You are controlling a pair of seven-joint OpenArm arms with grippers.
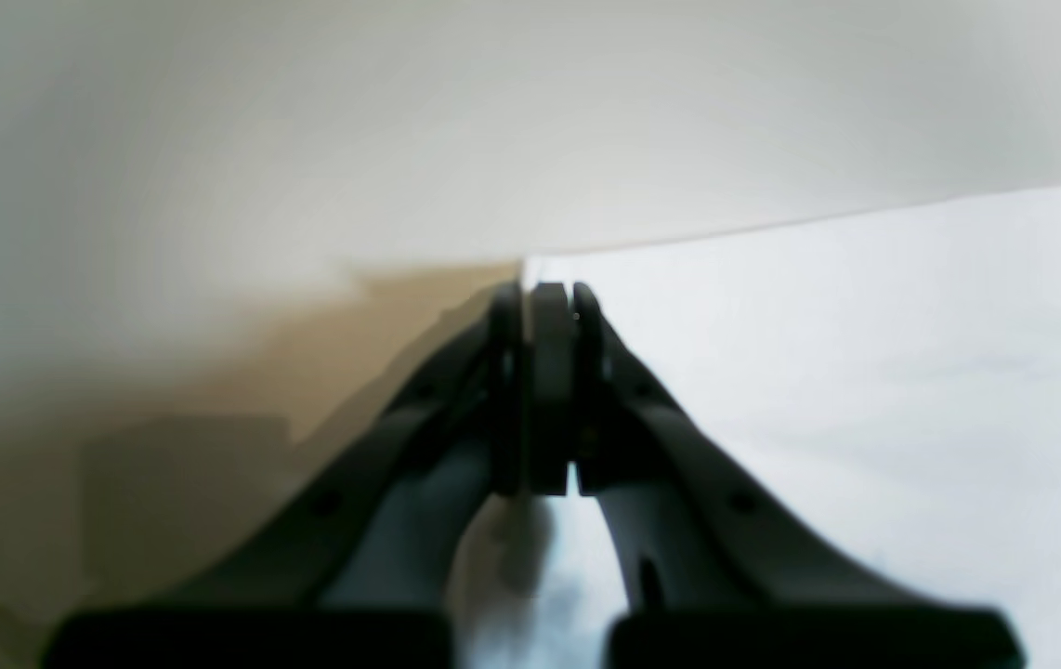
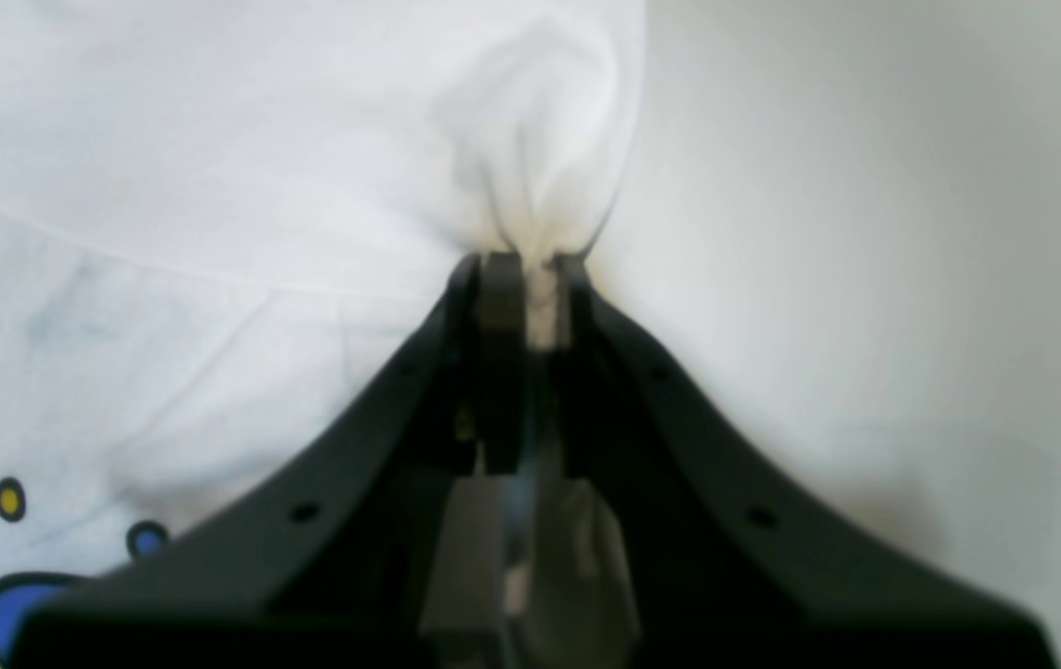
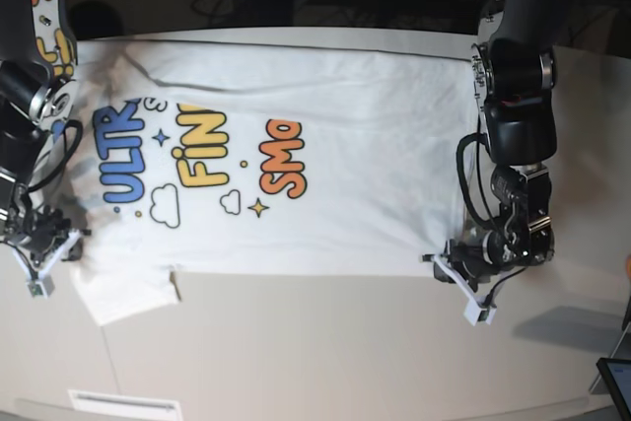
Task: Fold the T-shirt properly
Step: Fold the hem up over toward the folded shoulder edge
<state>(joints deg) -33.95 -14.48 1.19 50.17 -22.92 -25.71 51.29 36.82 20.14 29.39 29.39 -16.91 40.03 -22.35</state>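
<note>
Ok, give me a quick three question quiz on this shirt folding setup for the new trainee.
1. True or false: the right gripper has its jaws shut on a bunch of the T-shirt.
2. Which word on the print is orange: A ULTRA, B FINE, C SMOL?
3. Fill in: the shirt lies print side ____ on the table.

Key: 1 true. 2 C. 3 up.

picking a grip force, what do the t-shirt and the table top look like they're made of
T-shirt: soft white knit cloth, probably cotton, matte; it bunches into folds where the right pincer pinches it. Table top: smooth, hard, pale beige, likely laminate, with a faint sheen; exact material unclear.
</note>
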